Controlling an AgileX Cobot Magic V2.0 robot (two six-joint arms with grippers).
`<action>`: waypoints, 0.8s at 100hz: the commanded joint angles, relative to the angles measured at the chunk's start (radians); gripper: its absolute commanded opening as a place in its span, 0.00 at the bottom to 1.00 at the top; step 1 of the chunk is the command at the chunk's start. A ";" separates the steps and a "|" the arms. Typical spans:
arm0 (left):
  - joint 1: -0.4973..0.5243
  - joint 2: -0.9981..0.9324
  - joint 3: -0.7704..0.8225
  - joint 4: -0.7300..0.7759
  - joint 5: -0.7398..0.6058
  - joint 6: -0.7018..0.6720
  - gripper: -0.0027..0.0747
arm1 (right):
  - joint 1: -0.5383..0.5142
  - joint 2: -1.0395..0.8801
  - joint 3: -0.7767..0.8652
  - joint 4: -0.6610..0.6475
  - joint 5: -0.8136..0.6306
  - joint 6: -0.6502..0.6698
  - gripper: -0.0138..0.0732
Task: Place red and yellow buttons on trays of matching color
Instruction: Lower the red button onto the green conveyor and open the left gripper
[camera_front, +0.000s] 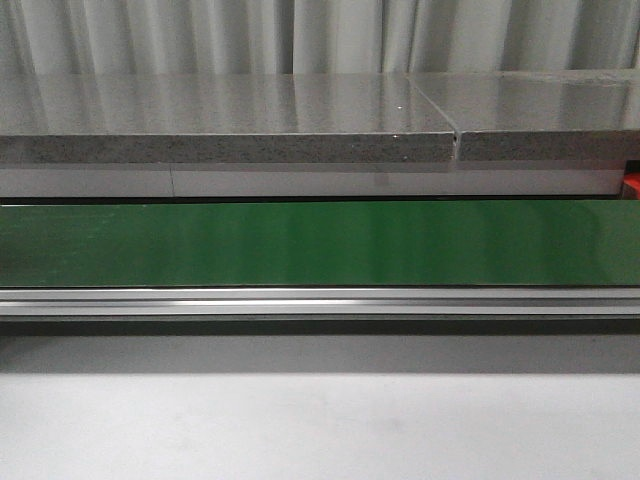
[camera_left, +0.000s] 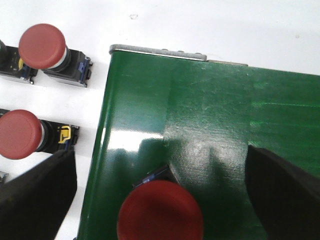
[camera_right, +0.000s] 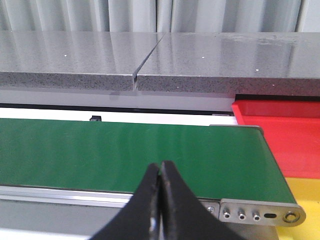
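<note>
The green belt (camera_left: 210, 145) carried one red button (camera_left: 160, 212) near its end, and the left gripper (camera_left: 160, 200) hung over it with fingers spread wide, one on each side, gripping nothing. Two more red buttons (camera_left: 42, 46) (camera_left: 20, 134) lay beside the belt's end. The right gripper (camera_right: 161, 200) was pressed closed and empty, above the belt's near edge, with the red tray (camera_right: 285, 132) and yellow tray (camera_right: 305, 192) past the belt's other end.

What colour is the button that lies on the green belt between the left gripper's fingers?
Red. The button on the belt shows best in the left wrist view.
</note>
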 joint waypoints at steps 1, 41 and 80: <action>-0.009 -0.054 -0.032 -0.003 -0.067 0.002 0.89 | -0.002 -0.016 -0.010 -0.008 -0.080 -0.001 0.08; -0.002 -0.295 -0.032 -0.004 -0.131 -0.010 0.89 | -0.002 -0.016 -0.010 -0.008 -0.080 -0.001 0.08; -0.002 -0.396 0.033 0.326 0.060 -0.308 0.89 | -0.002 -0.016 -0.010 -0.008 -0.080 -0.001 0.08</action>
